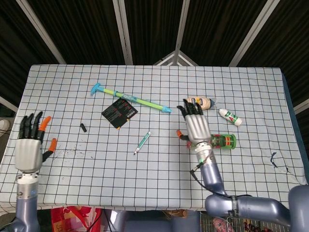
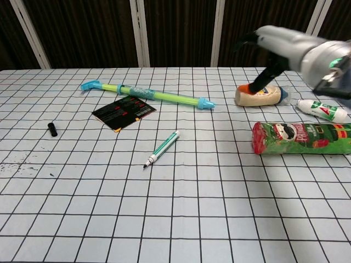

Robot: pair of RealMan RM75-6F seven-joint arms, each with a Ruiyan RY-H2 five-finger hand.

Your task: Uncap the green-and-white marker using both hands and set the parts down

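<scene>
The green-and-white marker point(image 1: 142, 142) point(image 2: 163, 148) lies uncapped on the checked cloth near the table's middle, its dark tip toward the front left. Its small black cap point(image 1: 83, 127) point(image 2: 52, 129) lies apart on the cloth, far to the left. My left hand point(image 1: 30, 145) is raised at the table's left edge, fingers apart and holding nothing; the chest view does not show it. My right hand point(image 1: 194, 123) point(image 2: 285, 50) is lifted to the right of the marker, above the green can, fingers spread and empty.
A long green-and-blue tube toy point(image 1: 130, 98) point(image 2: 147, 95) and a black card point(image 1: 119, 112) point(image 2: 124, 112) lie behind the marker. A mayonnaise bottle point(image 2: 258, 95), a small white bottle point(image 1: 230, 116) point(image 2: 321, 109) and a green chips can point(image 1: 223, 141) point(image 2: 301, 137) lie at the right.
</scene>
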